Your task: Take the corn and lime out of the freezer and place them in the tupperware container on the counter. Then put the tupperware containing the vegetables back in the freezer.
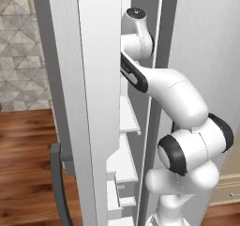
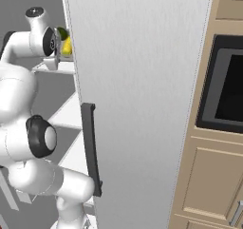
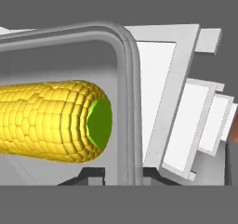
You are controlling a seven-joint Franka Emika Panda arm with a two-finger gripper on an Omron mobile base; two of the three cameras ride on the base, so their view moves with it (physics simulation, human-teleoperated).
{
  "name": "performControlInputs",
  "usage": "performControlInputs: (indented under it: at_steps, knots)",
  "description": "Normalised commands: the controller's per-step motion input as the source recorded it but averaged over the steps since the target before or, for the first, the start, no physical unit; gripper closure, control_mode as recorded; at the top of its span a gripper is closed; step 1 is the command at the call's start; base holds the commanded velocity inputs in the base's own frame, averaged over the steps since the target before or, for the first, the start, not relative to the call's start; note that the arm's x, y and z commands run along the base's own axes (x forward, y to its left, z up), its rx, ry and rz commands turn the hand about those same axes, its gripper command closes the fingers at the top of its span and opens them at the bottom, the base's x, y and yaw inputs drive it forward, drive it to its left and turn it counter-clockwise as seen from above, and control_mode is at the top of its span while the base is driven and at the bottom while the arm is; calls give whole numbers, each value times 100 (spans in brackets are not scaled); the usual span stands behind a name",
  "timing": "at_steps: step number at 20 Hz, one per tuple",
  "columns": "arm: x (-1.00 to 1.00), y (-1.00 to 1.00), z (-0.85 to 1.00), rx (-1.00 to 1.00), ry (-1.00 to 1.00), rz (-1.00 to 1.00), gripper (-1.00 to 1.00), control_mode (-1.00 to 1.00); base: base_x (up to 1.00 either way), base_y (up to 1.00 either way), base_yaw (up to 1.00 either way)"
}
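The yellow corn [image 3: 51, 121] with its green end lies inside the grey tupperware container [image 3: 125, 56], whose rounded rim corner runs down the middle of the hand view. My gripper [image 3: 123, 176] is shut on that rim, one dark fingertip [image 3: 88, 174] on each side of the wall. In the right base view my arm reaches up into the open freezer [image 2: 137, 81], and the corn [image 2: 67, 46] shows as a yellow patch beside the hand, just past the door edge. A small green bit sits above it; I cannot tell whether it is the lime.
The freezer's door [image 1: 98, 79] stands open to the left of my arm, with white shelves [image 1: 129, 117] below the hand. White freezer shelves [image 3: 200, 121] lie beyond the tray. A dark built-in oven [image 2: 228, 81] and beige cabinets [image 2: 204, 185] are to the right.
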Motion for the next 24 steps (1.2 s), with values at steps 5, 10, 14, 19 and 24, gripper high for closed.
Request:
performControlInputs:
  at_steps: [5,10,14,19,24]
  knots:
    - [54,3,-20,0,0,-6,100,-100,0,0,0]
    - [45,0,-26,0,0,-5,100,-100,0,0,0]
    - [46,0,-23,0,0,-4,100,-100,0,0,0]
    - [51,0,-16,0,0,-4,100,-100,0,0,0]
    - [44,3,-15,0,0,-4,-100,-100,0,0,0]
